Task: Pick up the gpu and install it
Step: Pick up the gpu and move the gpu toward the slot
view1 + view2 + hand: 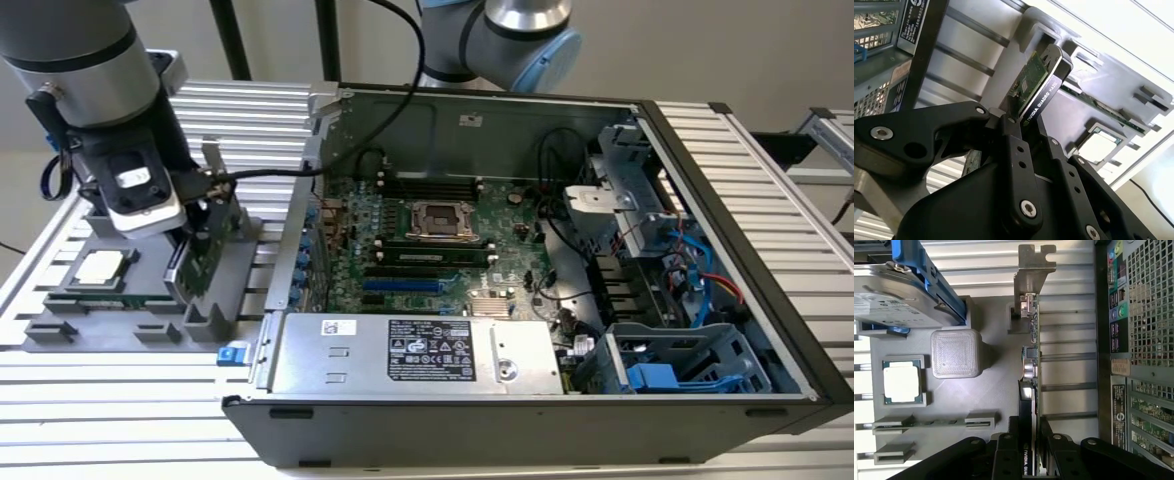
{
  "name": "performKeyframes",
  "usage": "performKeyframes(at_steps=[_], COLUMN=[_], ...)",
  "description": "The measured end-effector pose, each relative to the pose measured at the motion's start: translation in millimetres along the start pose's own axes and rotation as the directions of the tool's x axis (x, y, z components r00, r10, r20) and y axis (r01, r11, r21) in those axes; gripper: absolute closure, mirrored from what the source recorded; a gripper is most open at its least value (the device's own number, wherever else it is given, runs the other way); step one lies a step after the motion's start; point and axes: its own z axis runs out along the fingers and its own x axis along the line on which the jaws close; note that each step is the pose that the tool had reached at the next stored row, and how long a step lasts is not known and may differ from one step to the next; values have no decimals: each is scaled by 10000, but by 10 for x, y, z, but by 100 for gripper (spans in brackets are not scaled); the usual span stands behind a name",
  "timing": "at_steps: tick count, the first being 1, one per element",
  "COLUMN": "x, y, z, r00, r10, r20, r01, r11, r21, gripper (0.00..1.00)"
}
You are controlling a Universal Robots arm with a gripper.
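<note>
The gpu (200,255) hangs on edge in my gripper above a grey holder (80,325) at the exterior view's left, beside the open computer case (747,250). Its silver end bracket (1032,270) points away from my wrist. Its green board and black cooler (1029,365) run toward my fingers. My gripper (1032,442) sits down over the card's near end, one black finger on each face, shut on it. In the second wrist view the gpu (1036,85) sticks out past my gripper (1021,122), its lower edge clear of the holder's slot.
The holder carries a processor chip (902,384), a memory stick (934,422) and a silver hard drive with blue rails (904,285). Inside the case lie the motherboard (427,235), a power supply (414,350) and drive cages (694,365). The case wall (1114,340) stands close beside the card.
</note>
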Motion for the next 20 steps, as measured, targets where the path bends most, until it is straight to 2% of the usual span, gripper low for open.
performKeyframes(at_steps=[20], x=[-3], y=[9], z=[-184], r00=[10000], r10=[0], r20=[0], r01=[0], r11=[10000], r21=[1], gripper=[100])
